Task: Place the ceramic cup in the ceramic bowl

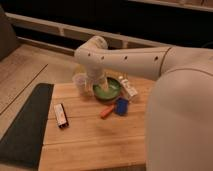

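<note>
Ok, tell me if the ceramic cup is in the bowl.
Out: the ceramic cup shows left of the ceramic bowl, beside the gripper.

Pincer (96, 84) at rim of ceramic bowl (115, 93), ceramic cup (79, 82) just beside
</note>
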`<control>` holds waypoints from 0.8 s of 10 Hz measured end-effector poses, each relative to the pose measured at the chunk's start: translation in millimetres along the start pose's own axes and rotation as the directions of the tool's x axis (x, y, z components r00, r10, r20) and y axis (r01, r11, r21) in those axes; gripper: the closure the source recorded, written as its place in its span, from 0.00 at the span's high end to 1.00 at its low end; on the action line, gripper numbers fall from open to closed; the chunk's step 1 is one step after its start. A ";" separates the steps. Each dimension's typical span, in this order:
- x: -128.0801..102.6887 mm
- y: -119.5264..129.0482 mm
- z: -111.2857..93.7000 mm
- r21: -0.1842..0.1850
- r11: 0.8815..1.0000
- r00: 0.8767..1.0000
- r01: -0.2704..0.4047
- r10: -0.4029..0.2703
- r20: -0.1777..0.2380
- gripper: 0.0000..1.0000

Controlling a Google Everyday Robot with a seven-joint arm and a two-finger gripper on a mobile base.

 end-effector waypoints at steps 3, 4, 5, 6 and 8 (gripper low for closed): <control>-21.9 13.8 6.1 0.007 1.000 1.000 0.022 -0.022 -0.011 0.65; -28.1 15.6 8.1 0.007 1.000 1.000 0.024 -0.024 -0.012 0.65; -35.3 17.2 10.7 0.005 1.000 1.000 0.027 -0.027 -0.013 0.65; -43.1 18.7 13.3 0.003 1.000 1.000 0.028 -0.028 -0.014 0.65; -58.6 25.8 18.0 -0.006 0.999 0.999 0.037 -0.037 -0.012 0.65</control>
